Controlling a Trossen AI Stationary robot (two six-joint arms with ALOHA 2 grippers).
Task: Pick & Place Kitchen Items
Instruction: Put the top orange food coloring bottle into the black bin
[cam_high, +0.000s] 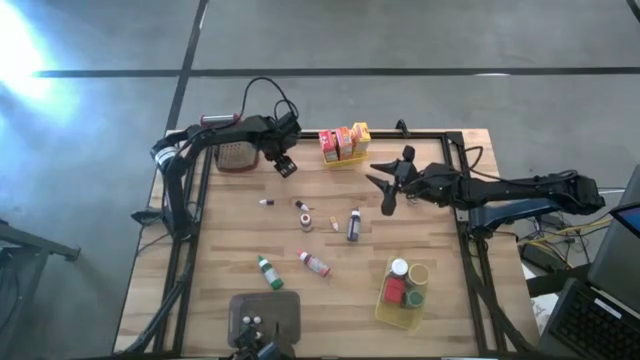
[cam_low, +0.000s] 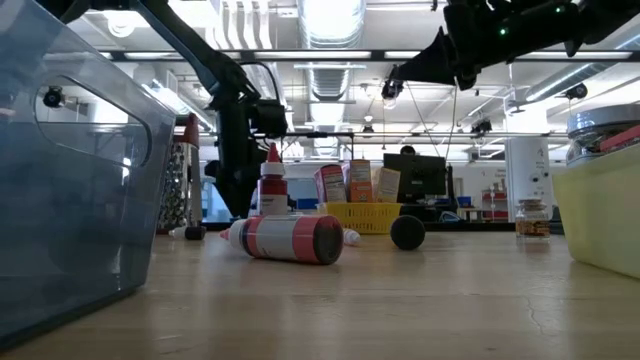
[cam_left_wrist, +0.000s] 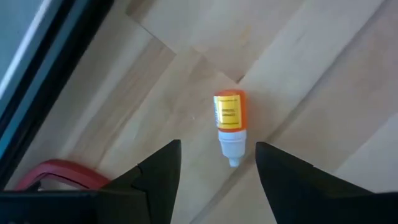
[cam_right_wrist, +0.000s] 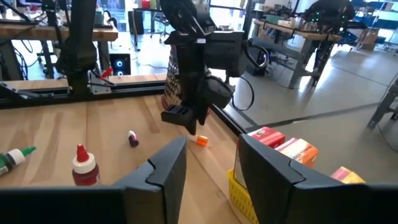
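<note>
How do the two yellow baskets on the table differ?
The far basket holds upright boxes; the near basket holds jars and a red block. In the low view, the far basket has lattice walls and the near basket has solid ones. Both are yellow.

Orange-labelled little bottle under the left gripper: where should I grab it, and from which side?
Grip the orange-labelled bottle across its labelled body, coming straight down from above. It lies on its side on the table, and the body is wider than the white nozzle. The open left gripper hangs over the nozzle end, so it probably needs shifting toward the body first.
</note>
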